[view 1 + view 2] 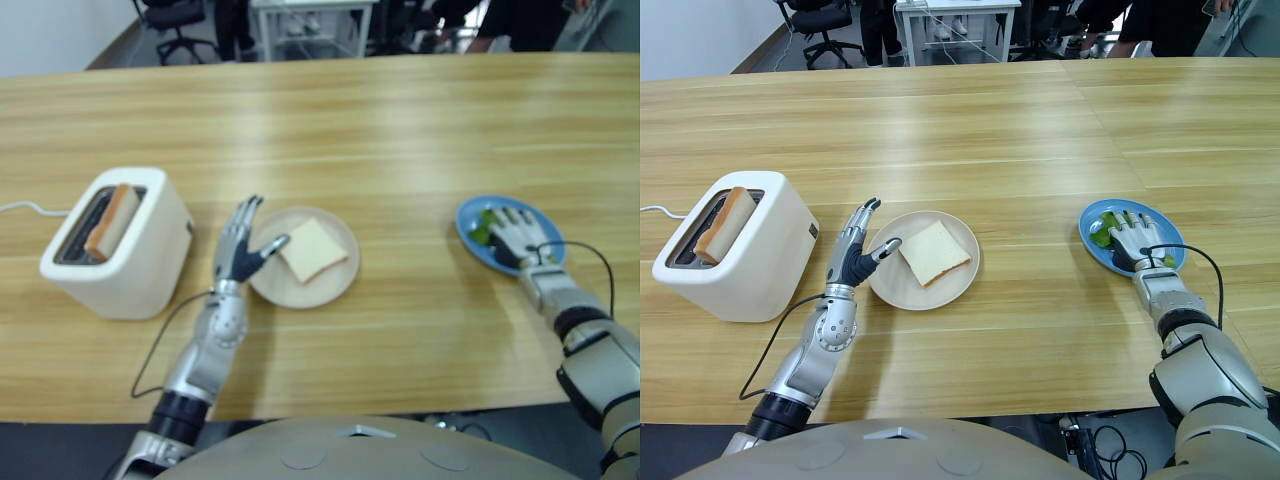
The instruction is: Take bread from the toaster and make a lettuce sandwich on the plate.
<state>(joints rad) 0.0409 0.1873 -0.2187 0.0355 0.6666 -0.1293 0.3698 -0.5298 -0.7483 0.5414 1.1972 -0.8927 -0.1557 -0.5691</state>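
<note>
Left eye view: a white box-shaped toaster (135,270) stands at the left of the light wooden table (400,130), with 1 slice of bread (112,222) upright in its slot. Just right of it, the left hand (238,252) has its fingers spread and holds nothing. Its thumb is over the left rim of the round beige plate (290,292), which carries 1 square toast slice (313,250).

Right eye view: at the near right, the right hand (1129,240) lies palm down, fingers straight, on green lettuce leaves (1101,228) in the small blue plate (1098,256).

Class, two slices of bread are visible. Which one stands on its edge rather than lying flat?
The light-brown bread slice in the slot of the white toaster stands on edge; the other slice lies flat on the round beige plate.
</note>
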